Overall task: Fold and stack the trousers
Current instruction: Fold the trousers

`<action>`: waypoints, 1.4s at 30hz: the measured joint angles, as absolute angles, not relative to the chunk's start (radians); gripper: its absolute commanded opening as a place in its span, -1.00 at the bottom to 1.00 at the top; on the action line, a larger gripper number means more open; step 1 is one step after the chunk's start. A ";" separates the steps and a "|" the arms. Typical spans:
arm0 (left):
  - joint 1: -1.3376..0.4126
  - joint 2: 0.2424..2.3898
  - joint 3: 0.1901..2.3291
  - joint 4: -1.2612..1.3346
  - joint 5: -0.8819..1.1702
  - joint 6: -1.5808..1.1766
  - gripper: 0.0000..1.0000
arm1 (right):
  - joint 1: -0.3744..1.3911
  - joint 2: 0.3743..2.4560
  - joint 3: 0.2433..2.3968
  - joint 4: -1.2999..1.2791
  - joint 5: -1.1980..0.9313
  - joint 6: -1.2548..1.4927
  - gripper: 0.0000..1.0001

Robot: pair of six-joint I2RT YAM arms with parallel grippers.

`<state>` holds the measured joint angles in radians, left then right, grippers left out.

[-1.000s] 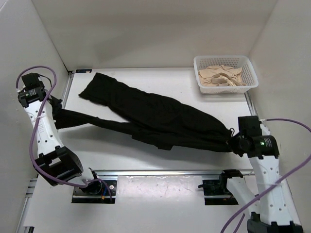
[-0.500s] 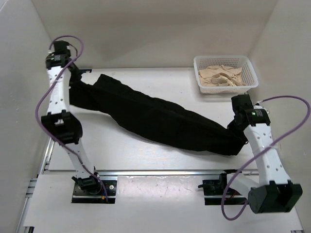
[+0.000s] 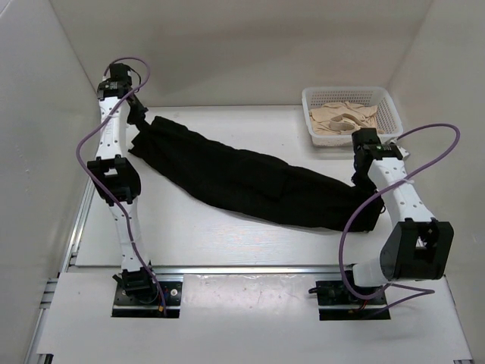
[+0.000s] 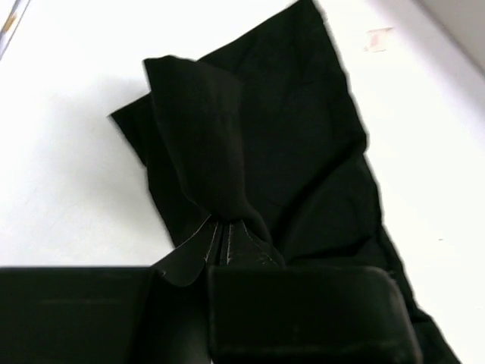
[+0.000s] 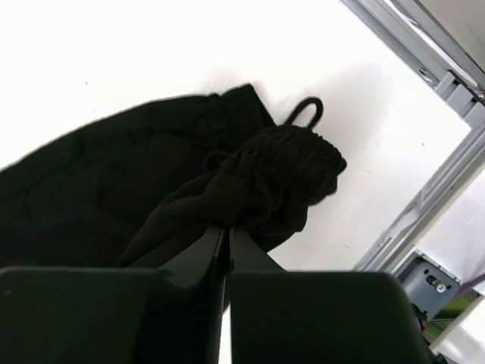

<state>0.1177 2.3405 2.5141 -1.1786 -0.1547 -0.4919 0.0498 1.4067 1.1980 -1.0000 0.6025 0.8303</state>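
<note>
The black trousers (image 3: 250, 178) lie as a long diagonal band from far left to near right on the white table. My left gripper (image 3: 139, 116) is shut on the leg end at the far left. In the left wrist view its tips (image 4: 220, 229) pinch a bunched fold of the trousers (image 4: 288, 136), which hang down onto the table. My right gripper (image 3: 358, 180) is shut on the waist end. The right wrist view shows its tips (image 5: 227, 227) clamped on the gathered waistband (image 5: 292, 167), with a drawstring loop (image 5: 307, 111) beside it.
A white basket (image 3: 381, 95) holding beige cloth (image 3: 345, 120) stands at the back right, just beyond the right wrist. A metal rail (image 5: 424, 201) runs along the table's right edge. White walls close in on three sides.
Both arms have swung from the near side toward the back, carrying the trouser ends. The spread legs have come together into one narrower band.
</note>
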 measured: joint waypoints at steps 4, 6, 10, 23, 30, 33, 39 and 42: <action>0.110 2.392 2.593 -1.161 -0.117 -0.489 -0.79 | 0.018 1.435 1.201 -0.958 0.597 0.820 -1.00; 0.105 2.414 2.605 -1.137 -0.092 -0.489 -0.79 | -0.001 1.454 1.212 -0.943 0.591 0.809 -1.00; 0.101 2.503 2.687 -1.088 -0.036 -0.502 -0.18 | -0.023 1.535 1.274 -0.904 0.590 0.785 -0.25; 0.162 2.215 2.353 -0.922 -0.017 -0.496 0.19 | -0.110 1.419 1.265 -0.886 0.463 0.727 0.85; 0.250 1.998 2.075 -0.920 -0.074 -0.447 0.78 | -0.118 1.277 0.955 -0.912 0.255 0.752 0.92; 0.238 2.068 2.022 -0.933 -0.057 -0.443 0.94 | -0.137 1.271 0.883 -0.911 0.178 0.757 0.94; 0.196 2.306 1.987 -0.977 -0.035 -0.451 0.99 | -0.223 1.239 0.839 -0.877 0.064 0.750 0.99; 0.170 2.353 1.999 -0.997 -0.041 -0.461 0.99 | -0.262 1.237 0.819 -0.855 0.022 0.744 0.99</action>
